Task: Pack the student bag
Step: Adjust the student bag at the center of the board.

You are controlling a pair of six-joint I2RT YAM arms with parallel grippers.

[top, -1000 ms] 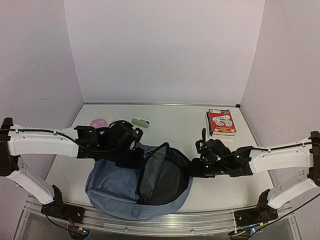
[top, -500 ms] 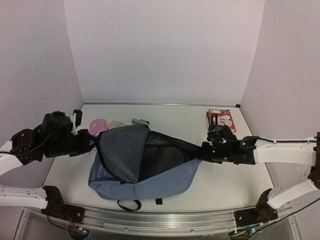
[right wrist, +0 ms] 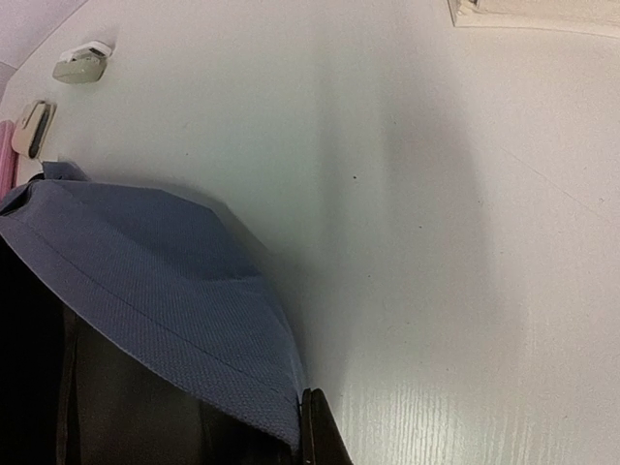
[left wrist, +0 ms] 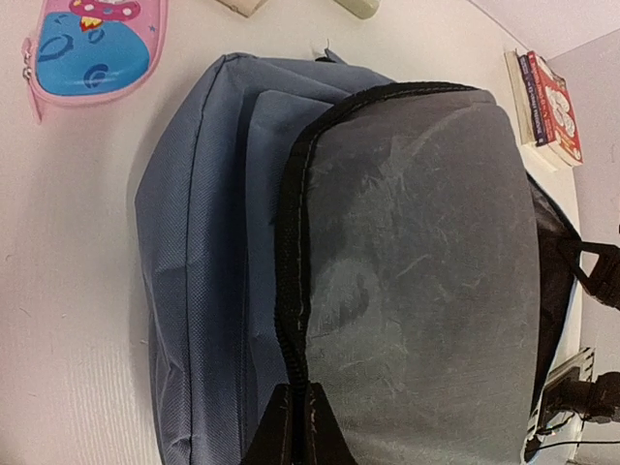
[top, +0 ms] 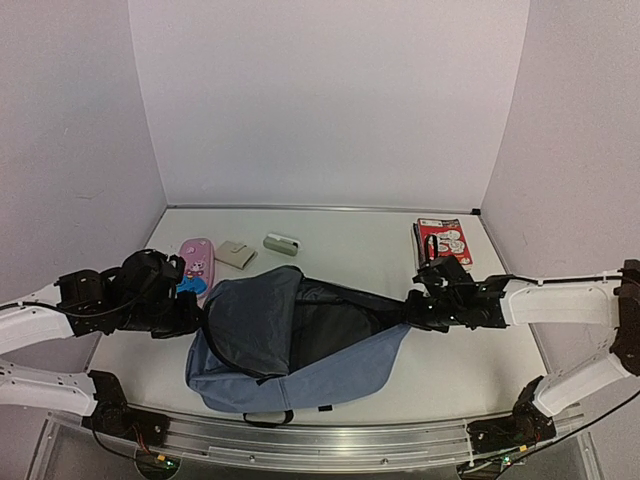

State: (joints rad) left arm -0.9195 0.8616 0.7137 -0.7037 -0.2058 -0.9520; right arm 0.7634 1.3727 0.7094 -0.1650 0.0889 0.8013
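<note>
Looking down from the top external view, I see the large dusty-blue soft fabric student bag lying on the white table, toward the near edge and between my two arms. Its dark-lined mouth faces up, drawn into a long slot. The slot's long axis runs from my left gripper at the bag's left end to my right gripper at its right tip. Both pairs of jaws are pressed together on the rim. Beyond the bag lie a flat pink pencil case with a cartoon print, a small beige card-like piece, a pale green oblong and a stack of red-and-white covered books. The pencil case is nearest my left gripper and the books are nearest my right

From the left wrist view, the bag fills the frame straight ahead of me. My fingertips pinch its black zip edge at the bottom, with grey lining to the right of that edge and blue shell to the left. The pencil case sits at the top left, apart from the bag

From the right wrist view, my finger is clamped on the blue rim, and the bag spreads away to my left

I judge the next move to be a fetch, so one hand must let go; the books suit my right arm
</note>
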